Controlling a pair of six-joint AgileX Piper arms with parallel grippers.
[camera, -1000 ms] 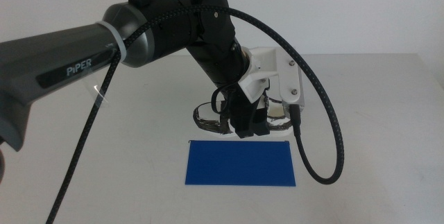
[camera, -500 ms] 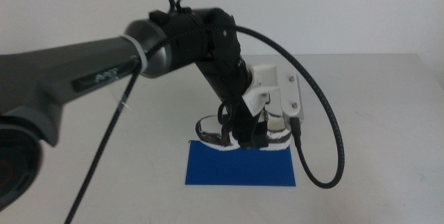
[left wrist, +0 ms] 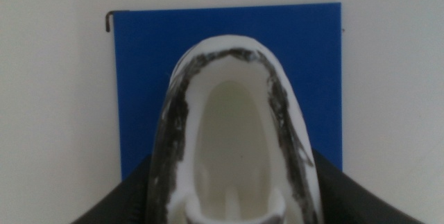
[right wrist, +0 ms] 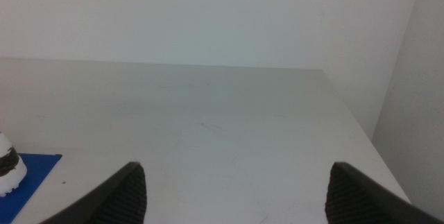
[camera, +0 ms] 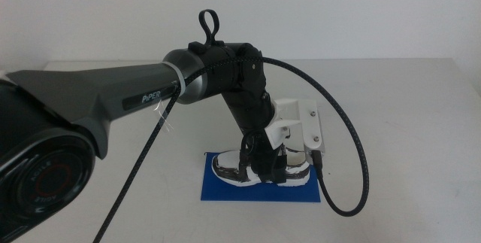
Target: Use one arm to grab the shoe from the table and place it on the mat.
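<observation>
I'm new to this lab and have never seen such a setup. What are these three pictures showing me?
One moment, three cameras. The middle view looks down over a white table. A dark robot arm reaches in from the left; its left gripper is shut on a small white and black shoe, held over a blue mat. The left wrist view sits on that arm and looks down into the shoe between its jaws, mat underneath. The right wrist view belongs to a second, waiting arm: its right gripper is open over bare table.
</observation>
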